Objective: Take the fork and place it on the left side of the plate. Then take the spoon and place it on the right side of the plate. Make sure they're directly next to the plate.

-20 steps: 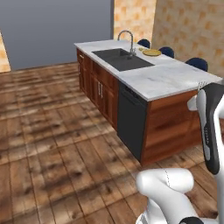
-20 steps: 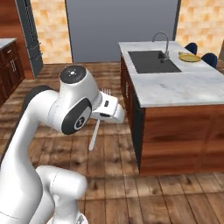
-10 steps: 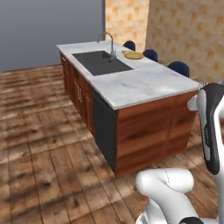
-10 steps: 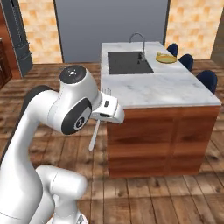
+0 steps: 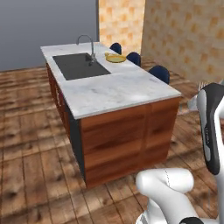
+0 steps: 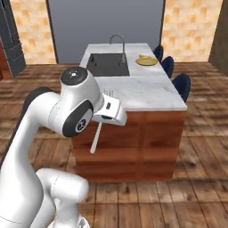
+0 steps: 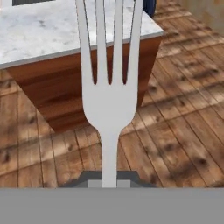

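The fork is held by its thin handle in the closed gripper. Being light, stiff and probably slippery, it is best gripped firmly mid-handle.

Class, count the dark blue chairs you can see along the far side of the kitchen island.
3: one chair beside the plate at the far end, one chair midway, and one chair nearest the island's near corner. The island partly covers each; more may be hidden.
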{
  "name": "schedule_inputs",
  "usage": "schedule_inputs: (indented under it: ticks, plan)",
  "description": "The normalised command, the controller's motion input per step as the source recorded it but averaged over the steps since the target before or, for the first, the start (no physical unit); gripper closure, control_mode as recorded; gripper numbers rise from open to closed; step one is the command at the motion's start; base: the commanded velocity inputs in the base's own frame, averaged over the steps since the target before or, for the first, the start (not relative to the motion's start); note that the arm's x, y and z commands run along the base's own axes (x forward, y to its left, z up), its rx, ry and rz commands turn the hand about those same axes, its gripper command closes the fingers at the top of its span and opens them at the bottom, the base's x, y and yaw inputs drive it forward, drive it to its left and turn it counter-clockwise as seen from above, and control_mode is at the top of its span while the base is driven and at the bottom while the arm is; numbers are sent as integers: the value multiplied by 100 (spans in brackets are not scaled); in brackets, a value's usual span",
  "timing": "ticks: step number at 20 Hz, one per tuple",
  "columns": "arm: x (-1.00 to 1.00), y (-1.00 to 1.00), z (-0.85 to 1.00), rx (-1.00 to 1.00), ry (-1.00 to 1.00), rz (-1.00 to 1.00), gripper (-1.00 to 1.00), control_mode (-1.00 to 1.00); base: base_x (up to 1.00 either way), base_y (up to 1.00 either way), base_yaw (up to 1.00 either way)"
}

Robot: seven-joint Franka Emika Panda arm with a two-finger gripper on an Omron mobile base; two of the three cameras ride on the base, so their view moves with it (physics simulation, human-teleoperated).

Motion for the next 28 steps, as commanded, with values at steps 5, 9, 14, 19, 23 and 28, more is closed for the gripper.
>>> schedule_inputs:
  ticks: [5,9,14,19,23,28]
  plan:
    - [0,0,0,0,0,0,100,100,59,-100,15]
    - [0,0,0,0,0,0,100,100,68,-84,24]
    - [0,0,0,0,0,0,100,100,71,-64,33]
    - [0,0,0,0,0,0,100,100,71,-48,41]
    - [0,0,0,0,0,0,100,100,63,-59,38]
    - [0,0,0,0,0,0,100,100,44,-73,33]
